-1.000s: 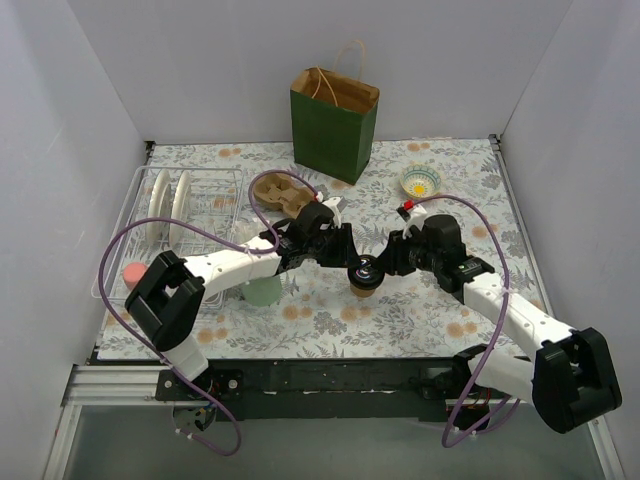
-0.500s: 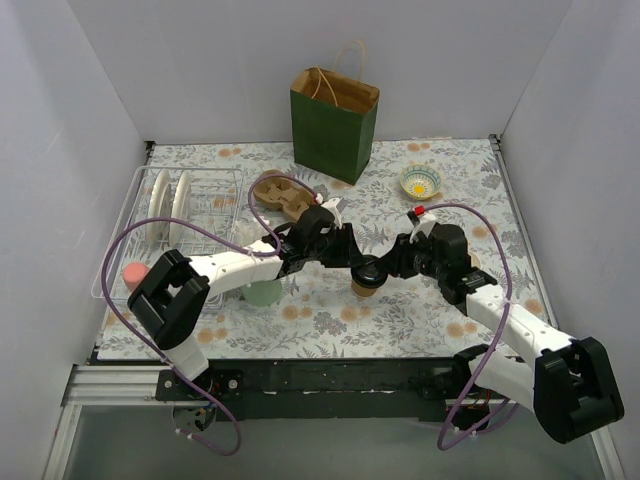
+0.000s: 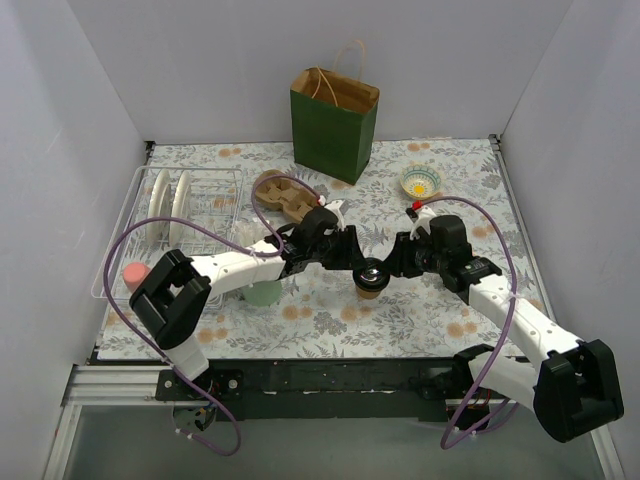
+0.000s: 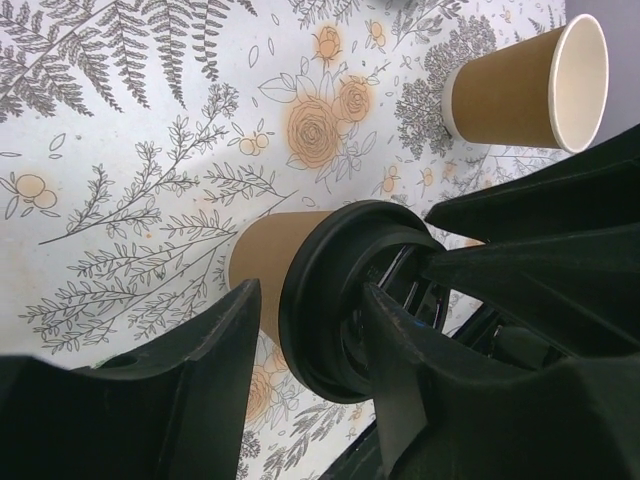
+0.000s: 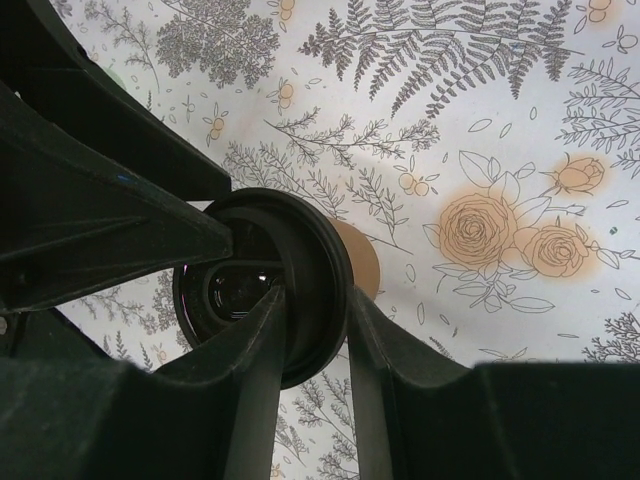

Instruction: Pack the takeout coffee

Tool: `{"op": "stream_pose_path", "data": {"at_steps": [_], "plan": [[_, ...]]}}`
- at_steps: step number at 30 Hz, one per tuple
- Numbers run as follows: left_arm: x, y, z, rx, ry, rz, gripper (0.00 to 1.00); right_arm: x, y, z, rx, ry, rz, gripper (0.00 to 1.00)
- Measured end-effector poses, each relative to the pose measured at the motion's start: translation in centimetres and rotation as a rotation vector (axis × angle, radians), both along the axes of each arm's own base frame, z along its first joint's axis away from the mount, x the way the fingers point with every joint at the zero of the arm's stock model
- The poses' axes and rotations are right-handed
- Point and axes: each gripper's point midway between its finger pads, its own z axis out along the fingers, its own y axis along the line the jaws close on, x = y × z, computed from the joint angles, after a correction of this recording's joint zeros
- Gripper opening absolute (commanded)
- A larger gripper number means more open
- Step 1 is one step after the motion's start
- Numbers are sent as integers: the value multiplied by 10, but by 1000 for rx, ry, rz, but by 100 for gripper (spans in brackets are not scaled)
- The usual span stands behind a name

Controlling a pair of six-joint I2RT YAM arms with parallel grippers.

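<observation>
The takeout coffee [image 3: 371, 277], a brown kraft cup with a black lid, is at the table's middle between both grippers. My right gripper [image 3: 392, 264] is shut on its lid rim: in the right wrist view [image 5: 315, 295] one finger lies on the lid top and the other under the rim against the cup [image 5: 362, 262]. My left gripper [image 3: 352, 258] is open. In the left wrist view [image 4: 312, 290] it straddles the lid, with a gap between its left finger and the cup [image 4: 262, 262]. I cannot tell whether the cup rests on the table.
A green paper bag [image 3: 335, 120] stands open at the back. A brown cup carrier [image 3: 280, 192] lies in front of it. A lidless paper cup [image 4: 520, 85] lies nearby. A mint-green cup [image 3: 264, 292], a dish rack [image 3: 215, 190] and a small bowl [image 3: 421, 181] are around.
The right arm has shifted and its gripper has settled on the lid. The cup has moved slightly to the right. The left arm has barely moved.
</observation>
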Motion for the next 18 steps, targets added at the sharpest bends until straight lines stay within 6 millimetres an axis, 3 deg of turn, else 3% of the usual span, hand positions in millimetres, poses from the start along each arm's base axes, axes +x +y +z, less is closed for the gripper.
{"op": "stream_pose_path", "data": {"at_steps": [7, 12, 16, 18], "plan": [[11, 4, 4, 116, 0, 5, 60, -1, -2, 1, -26, 24, 10, 33], [22, 5, 14, 191, -12, 6, 66, -2, -3, 1, -39, 27, 12, 26], [36, -1, 46, 190, -61, 22, 75, -3, -4, -1, -49, 38, 11, 22], [43, -4, 63, 177, -95, 36, 77, -1, -4, -1, -53, 38, 9, 14]]}}
